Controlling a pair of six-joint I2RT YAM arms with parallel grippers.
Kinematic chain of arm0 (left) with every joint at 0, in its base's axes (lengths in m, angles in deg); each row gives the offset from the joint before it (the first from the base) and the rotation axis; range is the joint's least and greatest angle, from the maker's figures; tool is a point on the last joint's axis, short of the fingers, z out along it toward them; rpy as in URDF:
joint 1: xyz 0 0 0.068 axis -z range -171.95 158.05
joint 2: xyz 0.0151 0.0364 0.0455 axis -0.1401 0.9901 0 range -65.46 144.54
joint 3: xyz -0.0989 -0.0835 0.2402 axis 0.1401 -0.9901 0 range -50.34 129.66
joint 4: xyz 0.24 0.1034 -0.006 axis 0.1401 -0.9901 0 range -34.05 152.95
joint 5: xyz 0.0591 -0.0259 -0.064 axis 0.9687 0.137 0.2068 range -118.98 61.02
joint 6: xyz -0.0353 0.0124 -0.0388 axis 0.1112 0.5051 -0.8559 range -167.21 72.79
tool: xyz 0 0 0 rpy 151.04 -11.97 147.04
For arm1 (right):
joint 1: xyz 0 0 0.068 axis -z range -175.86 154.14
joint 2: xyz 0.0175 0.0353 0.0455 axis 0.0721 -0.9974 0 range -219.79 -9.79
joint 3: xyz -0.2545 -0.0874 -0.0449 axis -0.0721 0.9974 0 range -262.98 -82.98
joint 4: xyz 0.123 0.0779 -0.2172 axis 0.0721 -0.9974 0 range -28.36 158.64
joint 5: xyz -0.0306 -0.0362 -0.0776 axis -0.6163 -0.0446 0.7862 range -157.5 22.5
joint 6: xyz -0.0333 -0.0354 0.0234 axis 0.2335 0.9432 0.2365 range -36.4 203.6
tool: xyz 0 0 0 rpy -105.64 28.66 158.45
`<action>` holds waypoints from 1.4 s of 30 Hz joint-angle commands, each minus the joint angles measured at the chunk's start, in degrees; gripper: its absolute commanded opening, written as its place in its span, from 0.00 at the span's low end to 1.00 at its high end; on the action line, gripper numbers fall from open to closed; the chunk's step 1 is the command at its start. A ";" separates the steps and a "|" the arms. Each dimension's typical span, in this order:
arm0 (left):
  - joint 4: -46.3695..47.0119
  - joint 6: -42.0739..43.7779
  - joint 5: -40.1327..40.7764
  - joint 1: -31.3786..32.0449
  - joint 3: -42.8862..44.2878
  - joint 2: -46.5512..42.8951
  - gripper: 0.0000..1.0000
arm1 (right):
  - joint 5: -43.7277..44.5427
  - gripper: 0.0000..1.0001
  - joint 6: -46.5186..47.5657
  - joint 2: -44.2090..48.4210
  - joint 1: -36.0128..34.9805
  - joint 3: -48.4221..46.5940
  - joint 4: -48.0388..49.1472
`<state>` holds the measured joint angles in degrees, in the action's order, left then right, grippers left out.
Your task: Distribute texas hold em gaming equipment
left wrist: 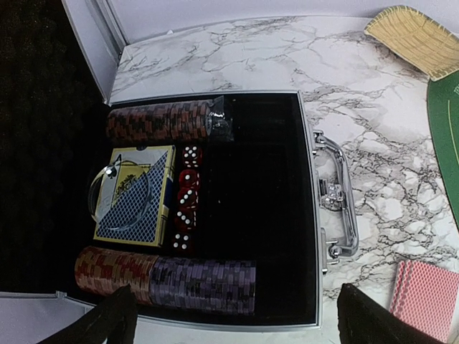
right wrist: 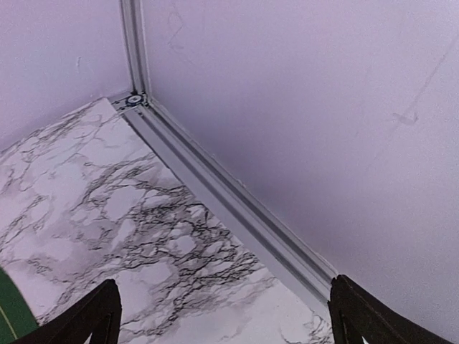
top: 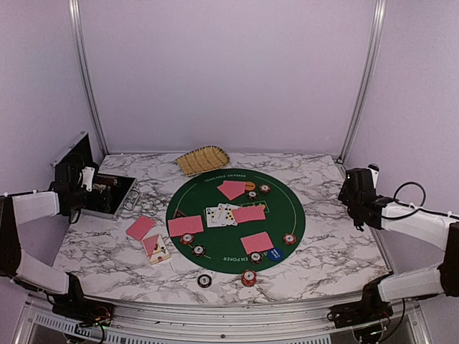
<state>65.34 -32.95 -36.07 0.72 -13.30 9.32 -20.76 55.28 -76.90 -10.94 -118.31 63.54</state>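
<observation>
Operator: What is held by the left gripper [left wrist: 235,308] and the right gripper [right wrist: 224,287]?

Technician: Nothing is held; both sets of jaws are spread wide and empty. The left is hung over the open case [left wrist: 309,215]; the right is pointed at the wall corner [right wrist: 136,100], well apart from the mat [top: 283,208].

Operator: Where is the equipment found?

Technician: Red-backed cards [top: 251,213], poker chips [top: 289,239] and a blue button [top: 275,253] are laid on the mat; chip rows [left wrist: 166,278] are packed in the case beside dice [left wrist: 186,197].

Operator: What failure is to be expected?

Technician: A chip row could be burst and scattered if pinched off-centre. The upper row [left wrist: 161,118] appears film-wrapped, though this cannot be confirmed inside the dark case. The case rim could be struck on descent. Laid cards could be swept if the right gripper is swung low across the mat.
</observation>
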 commanded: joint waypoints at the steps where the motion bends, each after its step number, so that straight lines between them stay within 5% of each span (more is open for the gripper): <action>1: 15.99 -2.41 -2.63 -0.66 -4.09 -0.97 0.99 | 13.91 0.99 2.06 -0.82 0.41 3.19 12.16; 5: 23.14 -3.11 -2.37 -1.20 -7.38 -1.98 0.99 | 14.70 0.99 2.45 -1.93 0.83 6.59 17.28; 20: 31.97 -8.60 -0.79 -2.86 -7.45 1.26 0.99 | 3.33 0.99 21.05 -0.17 2.63 27.77 61.28; 30: 35.19 -13.72 -3.71 -2.86 -9.10 4.63 0.99 | -6.03 0.99 23.55 -0.60 8.37 31.35 71.18; 38: 40.45 -17.45 -4.13 -2.80 -9.59 8.02 0.99 | -15.03 0.99 27.93 -11.92 9.96 29.78 85.89; 42: 52.52 -21.15 -5.88 -2.51 -14.60 7.94 0.99 | -18.79 0.99 29.06 -18.76 9.94 28.91 91.84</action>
<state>104.94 -50.02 -39.59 -1.82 -23.58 17.12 -33.96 81.64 -90.71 -1.36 -87.65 145.39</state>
